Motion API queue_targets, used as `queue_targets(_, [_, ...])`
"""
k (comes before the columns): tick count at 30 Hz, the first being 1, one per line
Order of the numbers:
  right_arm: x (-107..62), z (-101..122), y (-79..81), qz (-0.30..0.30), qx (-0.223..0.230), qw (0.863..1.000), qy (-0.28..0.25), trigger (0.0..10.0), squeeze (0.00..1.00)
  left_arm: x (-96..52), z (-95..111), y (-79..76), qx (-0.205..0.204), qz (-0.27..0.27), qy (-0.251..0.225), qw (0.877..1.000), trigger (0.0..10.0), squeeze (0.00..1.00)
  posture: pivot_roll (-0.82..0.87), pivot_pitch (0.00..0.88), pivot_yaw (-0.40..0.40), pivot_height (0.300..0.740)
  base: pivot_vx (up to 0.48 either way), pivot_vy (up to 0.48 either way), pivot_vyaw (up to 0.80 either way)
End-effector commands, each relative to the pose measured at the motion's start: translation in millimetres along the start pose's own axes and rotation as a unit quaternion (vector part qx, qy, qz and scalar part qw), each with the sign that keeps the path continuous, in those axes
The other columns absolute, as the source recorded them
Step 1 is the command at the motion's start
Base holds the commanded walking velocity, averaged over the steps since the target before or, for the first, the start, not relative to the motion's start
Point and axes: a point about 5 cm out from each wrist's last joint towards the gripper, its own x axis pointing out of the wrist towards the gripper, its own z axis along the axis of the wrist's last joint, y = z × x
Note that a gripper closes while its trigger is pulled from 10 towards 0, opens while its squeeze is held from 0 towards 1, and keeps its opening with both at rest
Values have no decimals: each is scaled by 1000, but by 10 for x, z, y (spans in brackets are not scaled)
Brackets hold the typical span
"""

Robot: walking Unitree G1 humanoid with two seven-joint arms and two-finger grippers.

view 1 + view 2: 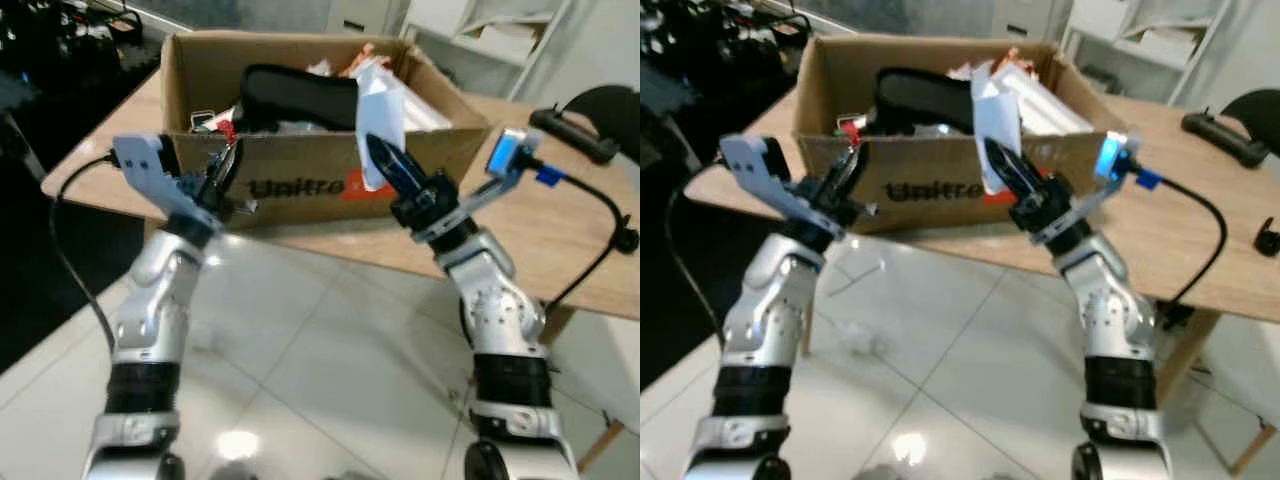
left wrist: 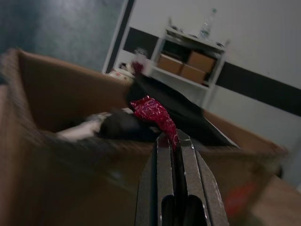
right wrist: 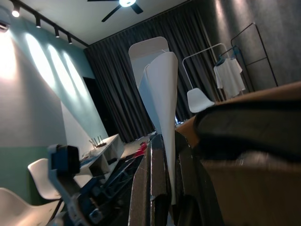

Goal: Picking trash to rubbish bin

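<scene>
An open cardboard box point(image 1: 300, 186) printed "Unitree" stands on a wooden table point(image 1: 540, 240) and holds mixed trash and a black curved object point(image 1: 300, 95). My left gripper point(image 1: 228, 160) is at the box's front left rim, shut on a crumpled red wrapper point(image 2: 155, 115) that hangs just above the rim point(image 1: 228, 128). My right gripper point(image 1: 378, 155) is raised in front of the box's front wall near its right side, shut on a folded piece of white paper point(image 1: 382, 120). The paper point(image 3: 160, 94) sticks up past the fingertips, level with the box's rim.
A black handheld device point(image 1: 575, 135) lies on the table to the right of the box. White shelving point(image 1: 500, 35) stands behind. Glossy white floor tiles point(image 1: 300, 370) lie below my arms. A dark area point(image 1: 50, 60) is at the left.
</scene>
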Motion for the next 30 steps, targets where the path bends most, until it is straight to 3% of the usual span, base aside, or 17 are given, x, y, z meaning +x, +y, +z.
queue_targets(1, [-15, 142, -8, -7, -24, 999, -21, 10000, 0, 55, 102, -63, 2, -17, -17, 1000, 10000, 0, 83, 120, -44, 740, 390, 0, 0])
queue_targets(4, [35, 373, 12, -3, -55, 997, -54, 10000, 0, 124, 404, -103, -50, -29, -87, 995, 10000, 0, 80, 117, -46, 740, 388, 0, 0])
queue_targets(9, [59, 492, 22, -3, -81, 995, -60, 10000, 0, 145, 614, -159, -92, -52, -139, 985, 10000, 0, 79, 114, -45, 740, 313, 0, 0])
queue_targets(10, [63, 523, 23, -3, -91, 994, -60, 10000, 0, 146, 677, -177, -105, -61, -154, 981, 10000, 0, 79, 114, -45, 740, 259, 0, 0])
queue_targets(11, [64, 565, -68, -40, -131, 990, -42, 10000, 0, 159, 753, -208, -108, -72, -166, 978, 10000, 0, 79, 112, -46, 740, 0, 0, 0])
queue_targets(12, [64, 565, -68, -40, -131, 990, -42, 10000, 0, 159, 753, -208, -108, -72, -166, 978, 10000, 0, 79, 112, -46, 740, 0, 0, 0])
queue_targets(13, [50, 626, -203, -93, -186, 978, -18, 10000, 0, 179, 814, -255, -97, -85, -169, 977, 10000, 0, 80, 111, -45, 740, 0, 0, 0])
queue_targets(16, [39, 666, -272, -123, -209, 970, -12, 10000, 0, 198, 806, -286, -79, -90, -159, 980, 10000, 0, 79, 111, -45, 740, 0, 0, 0])
queue_targets(18, [-11, 697, -391, -168, -238, 957, 0, 10000, 0, 251, 692, -340, -17, -88, -114, 989, 10000, 0, 78, 112, -44, 740, 0, 0, 0])
queue_targets(21, [-72, 743, -496, -217, -266, 939, 4, 10000, 0, 320, 548, -386, 72, -80, -55, 993, 10000, 0, 81, 116, -43, 740, 0, 0, 0])
queue_targets(23, [-103, 763, -538, -238, -295, 925, 15, 10000, 0, 342, 517, -415, 88, -83, -41, 992, 10000, 0, 79, 118, -41, 740, 0, 0, 0])
queue_targets(25, [-103, 763, -538, -238, -295, 925, 15, 10000, 0, 342, 517, -415, 88, -83, -41, 992, 10000, 0, 79, 118, -41, 740, 0, 0, 0])
queue_targets(26, [-136, 781, -579, -256, -313, 915, 17, 10000, 0, 372, 508, -438, 92, -83, -35, 992, 10000, 0, 75, 120, -34, 740, 0, 0, 0])
queue_targets(30, [-143, 787, -605, -264, -332, 905, 20, 10000, 0, 413, 462, -485, 109, -92, -21, 990, 10000, 0, 73, 121, -29, 740, 0, 0, 0])
